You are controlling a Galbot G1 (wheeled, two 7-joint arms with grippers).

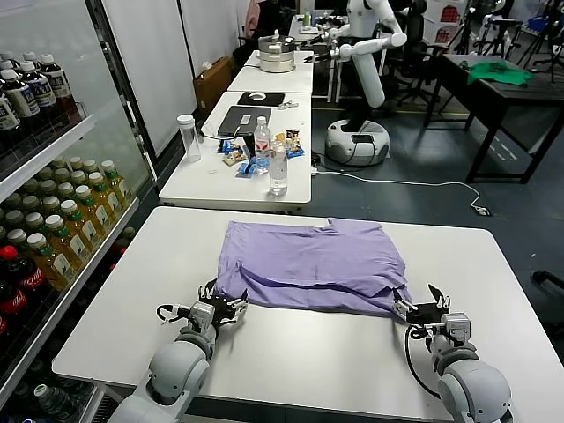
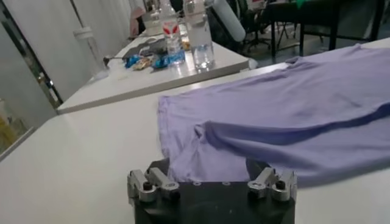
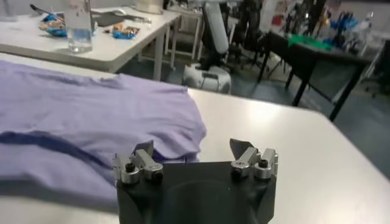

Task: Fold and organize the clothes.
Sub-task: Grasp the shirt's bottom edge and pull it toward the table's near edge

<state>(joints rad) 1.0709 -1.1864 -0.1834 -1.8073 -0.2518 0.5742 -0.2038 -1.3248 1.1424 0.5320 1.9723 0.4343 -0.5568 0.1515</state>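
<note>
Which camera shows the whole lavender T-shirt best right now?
The head view: the whole lavender cotton T-shirt lies in frame, near edge folded over. The left wrist view shows only one near corner; the right wrist view shows the other.

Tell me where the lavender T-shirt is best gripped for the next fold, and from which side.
Probably the two near corners of the T-shirt, approached from the robot's own side, low over the table. The doubled near edge lies flat there, directly ahead of the open left gripper and right gripper.
</note>
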